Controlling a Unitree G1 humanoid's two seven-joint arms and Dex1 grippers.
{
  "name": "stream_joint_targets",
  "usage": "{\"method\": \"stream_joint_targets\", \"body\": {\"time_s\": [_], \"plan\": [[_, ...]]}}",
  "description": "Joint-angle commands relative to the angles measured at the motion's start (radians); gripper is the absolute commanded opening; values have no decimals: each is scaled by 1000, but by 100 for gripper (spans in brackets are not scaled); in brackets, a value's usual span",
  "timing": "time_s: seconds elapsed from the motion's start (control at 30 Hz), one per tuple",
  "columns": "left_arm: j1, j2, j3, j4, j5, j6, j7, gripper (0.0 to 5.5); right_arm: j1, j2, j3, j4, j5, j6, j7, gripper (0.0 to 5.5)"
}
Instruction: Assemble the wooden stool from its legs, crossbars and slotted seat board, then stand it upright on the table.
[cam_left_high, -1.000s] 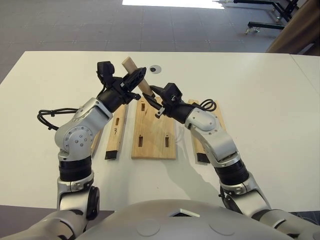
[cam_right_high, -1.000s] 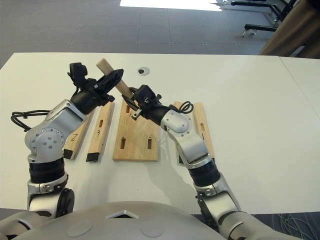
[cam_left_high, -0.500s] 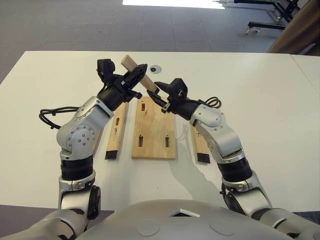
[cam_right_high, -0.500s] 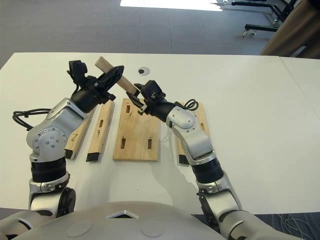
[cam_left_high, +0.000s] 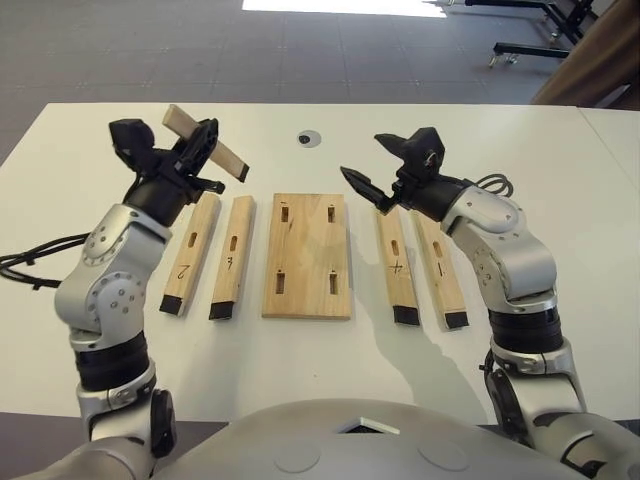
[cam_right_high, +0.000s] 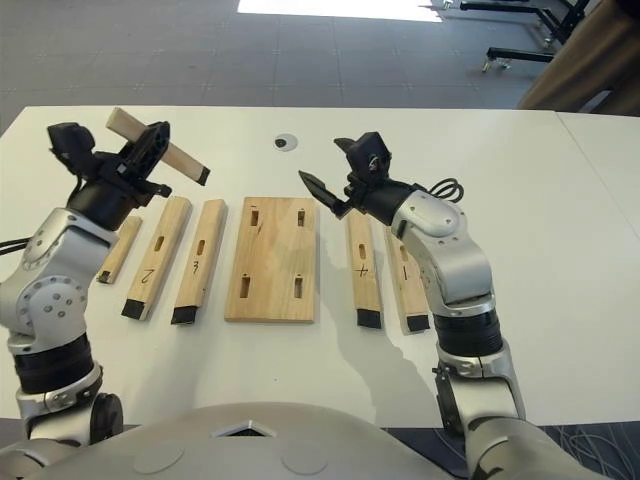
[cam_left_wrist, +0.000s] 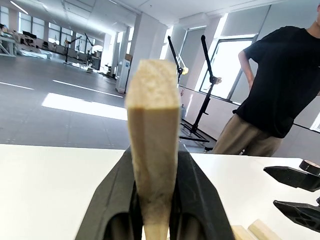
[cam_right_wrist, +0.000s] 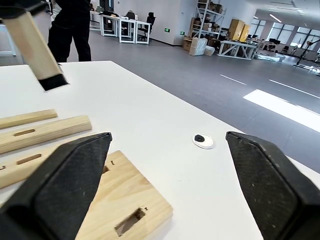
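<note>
On the white table (cam_left_high: 560, 160), above grey floor (cam_left_high: 150, 50), your left gripper (cam_left_high: 204, 156) is clamping a wooden piece (cam_left_high: 231, 164) slanting upper-left to lower-right; your right gripper (cam_left_high: 362, 156) is gaping.

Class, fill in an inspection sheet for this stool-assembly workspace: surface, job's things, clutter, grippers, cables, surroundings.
Surface: white table, level.
Job's things: seat board flat at centre; left pair of legs and right pair of legs lying flat beside it; short wooden piece farther left; nothing joined yet.
Clutter: small round disc beyond the board.
Grippers: left gripper shut on a black-tipped wooden bar, raised; right gripper open, holding nothing, raised.
Cables: left arm cable; right arm cable.
Surroundings: grey floor, metal stand.
</note>
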Motion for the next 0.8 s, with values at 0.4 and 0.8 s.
{"method": "stream_joint_targets", "body": {"time_s": [0.4, 0.8], "plan": [[314, 91, 7, 7, 245, -92, -39, 39, 114, 62, 37, -44, -83, -29, -140, 422], [279, 55, -5, 66, 310, -125, -23, 39, 106, 67, 57, -30, -89, -37, -129, 422]]}}
